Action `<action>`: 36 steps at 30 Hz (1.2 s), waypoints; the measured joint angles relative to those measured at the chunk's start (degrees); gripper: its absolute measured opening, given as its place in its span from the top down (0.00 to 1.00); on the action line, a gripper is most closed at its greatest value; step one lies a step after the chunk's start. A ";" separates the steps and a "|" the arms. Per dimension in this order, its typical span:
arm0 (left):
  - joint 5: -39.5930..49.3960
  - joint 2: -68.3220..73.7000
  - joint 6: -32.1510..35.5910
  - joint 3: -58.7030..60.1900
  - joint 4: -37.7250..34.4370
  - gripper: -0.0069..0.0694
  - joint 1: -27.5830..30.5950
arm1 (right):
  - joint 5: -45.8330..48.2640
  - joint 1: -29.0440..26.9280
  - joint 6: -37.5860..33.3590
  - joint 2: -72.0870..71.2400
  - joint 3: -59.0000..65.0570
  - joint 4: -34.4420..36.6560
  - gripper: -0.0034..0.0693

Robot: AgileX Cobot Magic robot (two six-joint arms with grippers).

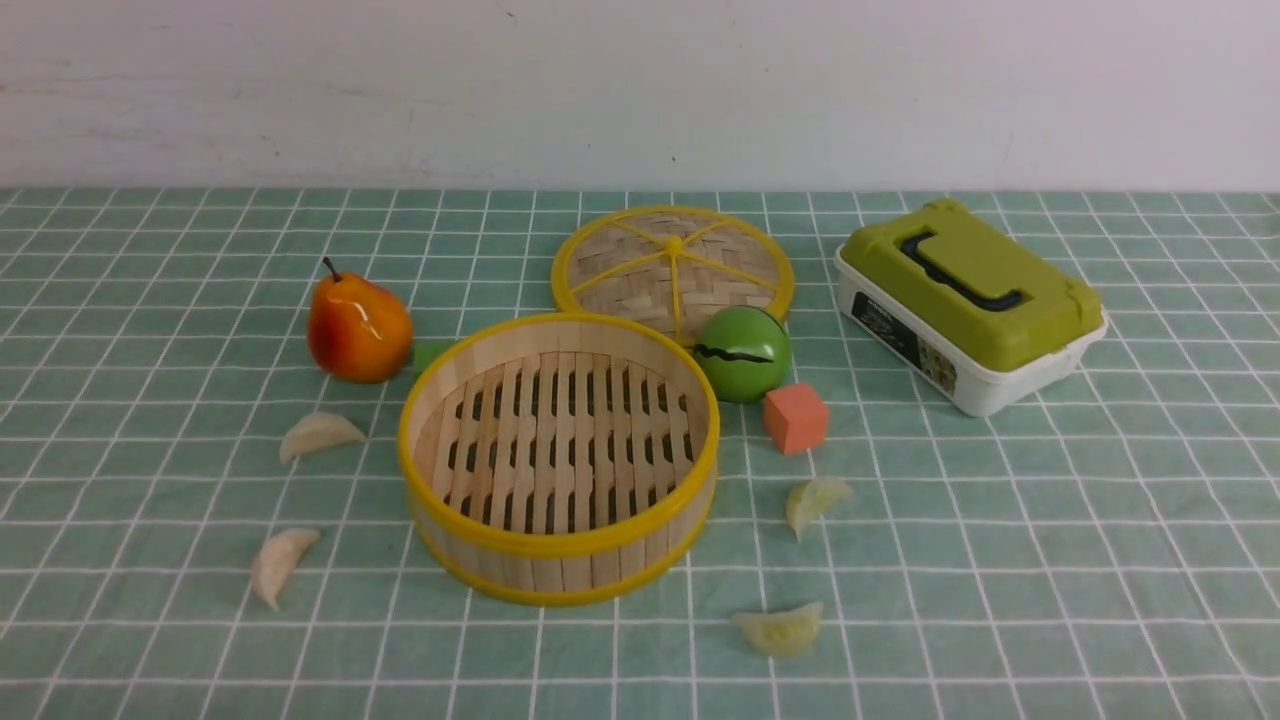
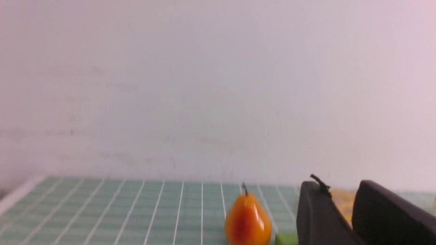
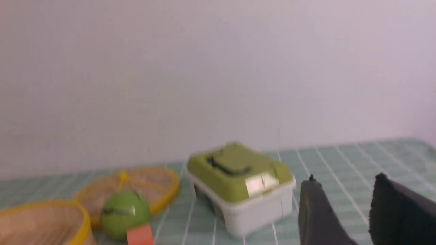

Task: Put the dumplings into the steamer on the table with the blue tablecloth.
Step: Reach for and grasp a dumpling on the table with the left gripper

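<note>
Four dumplings (image 1: 320, 434) lie on the blue tablecloth (image 1: 1000, 560) of the desk (image 1: 150, 250) around the steamer (image 1: 560, 545), all outside it: two white at its left, two yellow-green at its right. Your left gripper (image 2: 339, 190) and right gripper (image 3: 345, 183) both stand spread and empty.
</note>
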 joint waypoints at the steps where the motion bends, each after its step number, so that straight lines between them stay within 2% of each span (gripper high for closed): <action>1: -2.09 0.00 -0.05 0.00 0.00 0.69 0.00 | -1.73 0.00 0.00 0.00 0.00 0.00 0.62; 4: -9.37 0.00 -1.42 0.00 0.00 0.69 0.00 | -9.34 0.00 0.13 0.00 0.00 0.00 0.62; 6: -13.65 0.00 -5.64 0.00 0.00 0.69 0.00 | -13.52 0.00 1.55 0.00 0.00 0.05 0.62; 9: -17.57 0.00 -17.45 0.00 -0.05 0.69 0.00 | -18.80 0.00 5.16 0.00 0.00 0.25 0.62; 11: -17.04 0.00 -24.83 -0.70 0.37 0.70 0.00 | -20.31 0.00 7.29 0.00 0.00 0.44 0.62; 13: -10.96 0.00 -31.16 -4.90 3.72 0.74 0.00 | -20.42 0.00 9.07 0.00 -0.75 0.44 0.63; 15: -3.71 0.38 -33.52 -12.28 8.56 0.81 0.00 | -17.68 0.00 9.71 0.00 -3.62 0.44 0.68; 17: 5.08 2.90 -34.44 -19.92 13.55 0.90 0.00 | -13.22 0.00 9.64 0.08 -7.71 0.44 0.77; 18: 9.86 5.68 -34.66 -24.73 15.53 0.93 0.00 | -9.84 0.00 9.07 0.89 -10.81 0.44 0.86; 20: 15.62 11.47 -34.77 -30.97 18.54 0.93 0.00 | -3.84 0.00 7.51 3.04 -15.98 0.44 0.95; 23: 20.75 18.86 -35.12 -34.72 19.63 0.93 0.00 | 2.29 0.00 4.21 7.07 -20.36 0.38 0.97; 26: 29.56 31.38 -36.73 -38.14 14.30 0.93 0.00 | 14.33 0.00 -1.24 16.40 -25.09 -0.03 0.96; 28: 35.69 37.47 -34.43 -39.33 8.55 0.93 0.00 | 21.94 0.00 -2.70 20.99 -26.61 0.31 0.96; 29: 39.63 40.56 -31.09 -40.01 5.04 0.93 0.00 | 26.45 0.00 -3.25 23.81 -27.45 1.24 0.96; 30: 45.71 44.57 -24.47 -40.86 -0.25 0.93 0.00 | 31.70 0.00 -3.69 27.56 -28.45 2.97 0.96; 33: 54.10 50.93 -9.78 -42.29 -11.12 0.93 0.00 | 41.68 0.00 -8.20 33.79 -30.40 8.11 0.96; 36: 58.13 56.97 1.60 -44.07 -22.57 0.93 0.00 | 47.01 0.26 -16.04 38.84 -30.93 14.65 0.96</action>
